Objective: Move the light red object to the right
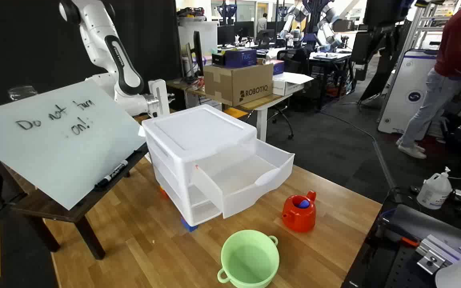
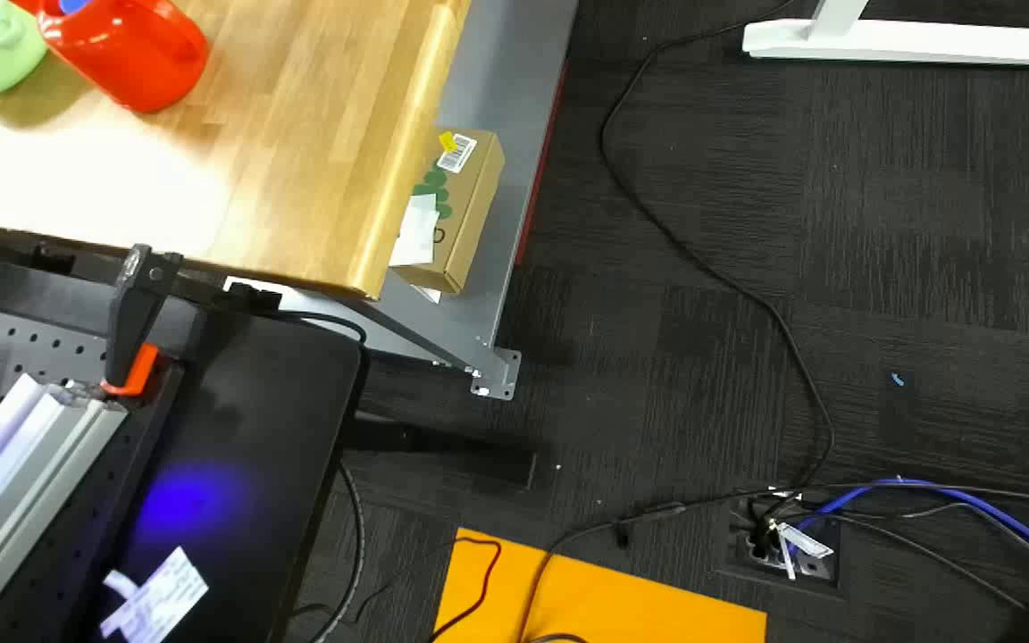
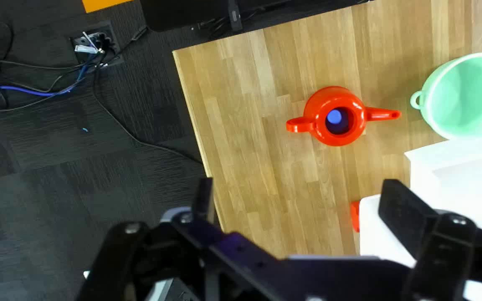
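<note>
- Left in my wrist view: floor [image 3: 78, 179], then the bench [image 3: 241, 125]; misreading "right" could mean a fall there
- The pincer [image 3: 299, 190] stands spread wide, gripping nothing
- Well apart from it, the red pot [image 3: 319, 115] sits upright on the bench; an off-centre pinch could tip it, spilling the blue piece [image 3: 334, 116] in its mouth
- Right of that, the green bowl [image 3: 467, 96] could get bumped if I push too far
- Also at right, the white drawer [image 3: 454, 152] juts out; lowering too soon could strike it

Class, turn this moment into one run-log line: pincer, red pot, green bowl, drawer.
pincer: open, holding nothing; red pot: upright on table, blue item inside; green bowl: apart from pot; drawer: open
</note>
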